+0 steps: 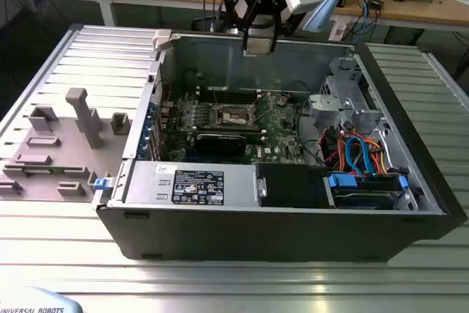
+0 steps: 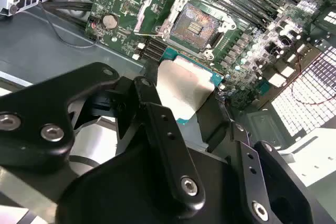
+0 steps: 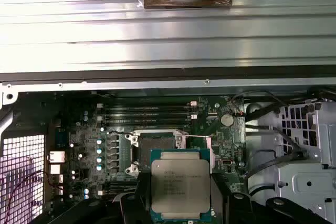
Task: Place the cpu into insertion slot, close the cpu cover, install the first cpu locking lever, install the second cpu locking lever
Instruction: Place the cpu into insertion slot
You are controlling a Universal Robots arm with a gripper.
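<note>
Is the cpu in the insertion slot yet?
Out. The gripper holds the cpu clear of the insertion slot, which sits empty.

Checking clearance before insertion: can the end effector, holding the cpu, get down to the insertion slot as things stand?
Probably yes. The end effector grips the cpu above the open case; the insertion slot lies bare, its cpu cover swung open, with nothing seen between.

Open computer case (image 1: 256,236) lying on ribbed metal counter (image 1: 220,284). Labelled power supply (image 1: 190,183) at near wall; blue, orange cables (image 1: 359,153) toward exterior view's right. Grey plastic fixture (image 1: 80,119) beside case.
</note>
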